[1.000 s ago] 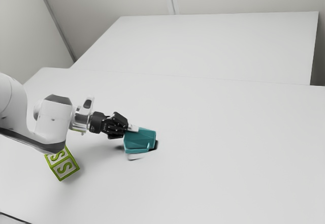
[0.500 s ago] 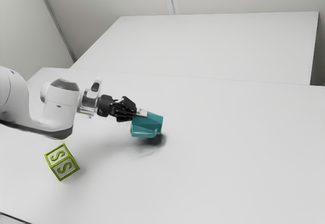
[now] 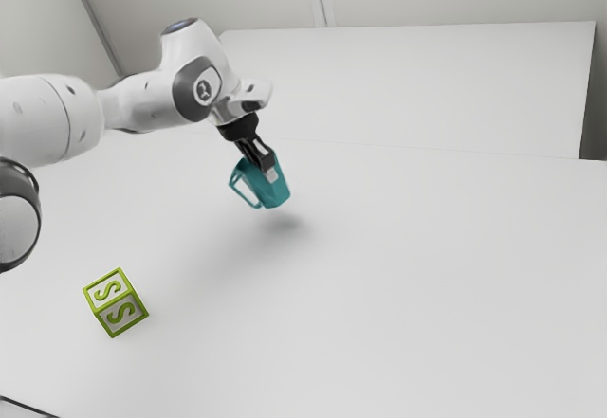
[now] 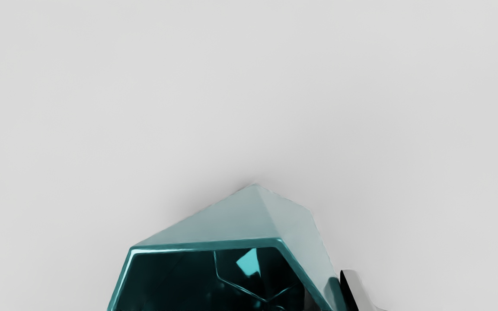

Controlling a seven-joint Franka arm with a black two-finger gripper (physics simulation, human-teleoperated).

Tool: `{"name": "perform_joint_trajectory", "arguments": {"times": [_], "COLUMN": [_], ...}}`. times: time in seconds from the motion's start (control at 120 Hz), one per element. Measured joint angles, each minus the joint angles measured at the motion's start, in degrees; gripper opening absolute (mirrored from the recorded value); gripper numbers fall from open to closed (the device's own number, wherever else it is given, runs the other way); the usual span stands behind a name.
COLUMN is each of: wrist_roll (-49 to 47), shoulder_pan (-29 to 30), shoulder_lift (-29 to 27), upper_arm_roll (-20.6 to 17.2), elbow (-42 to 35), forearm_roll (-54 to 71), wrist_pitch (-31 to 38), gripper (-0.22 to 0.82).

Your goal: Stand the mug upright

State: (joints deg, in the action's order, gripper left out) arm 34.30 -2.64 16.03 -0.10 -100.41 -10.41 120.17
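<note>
The teal faceted mug [image 3: 268, 190] hangs above the table in the exterior view, tilted, its handle toward the exterior view's left and its shadow on the surface below. From above, my gripper [image 3: 266, 166] reaches down and is shut on the mug's wall near the rim. In the wrist view the open mouth of the mug [image 4: 205, 242] faces my hand. The gripper [image 4: 327, 298] pinches the wall there, one finger outside and a grey piece of the other visible inside the mouth. The mug's base is hidden from the wrist camera.
A green-edged letter block [image 3: 116, 302] lies on the white table [image 3: 427, 295], near the exterior view's lower left. Behind stands another white surface [image 3: 408, 77], with pale walls beyond it.
The mug, first lying on its side on the table, has been lifted and swung steeper, with its handle now at the exterior view's left. My arm has risen and the hand has turned to point downward.
</note>
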Motion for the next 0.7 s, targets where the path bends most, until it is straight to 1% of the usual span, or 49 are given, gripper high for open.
{"name": "perform_joint_trajectory", "arguments": {"times": [0.075, 0.15, 0.25, 0.375, 0.558, 0.625, 0.7], "wrist_roll": [-5.07, -9.85, -15.50, -21.49, -27.96, -29.91, -31.86], "shoulder_pan": [-1.05, -1.54, -1.73, -1.85, -2.28, -2.28, -2.28], "shoulder_lift": [1.24, 3.51, 5.53, 5.97, 5.83, 5.59, 4.71], "upper_arm_roll": [-0.30, -0.37, -0.38, -0.36, -0.09, -0.02, 0.01], "elbow": [0.37, 0.39, 0.06, -0.06, -0.20, -0.20, -0.05], "forearm_roll": [9.10, 14.78, 18.29, 19.76, 18.70, 18.07, 17.64], "wrist_pitch": [0.25, 0.50, 1.65, 2.70, 2.83, 2.78, 2.35], "gripper": [-0.17, -0.17, -0.17, -0.17, 0.23, 0.33, 0.41]}}
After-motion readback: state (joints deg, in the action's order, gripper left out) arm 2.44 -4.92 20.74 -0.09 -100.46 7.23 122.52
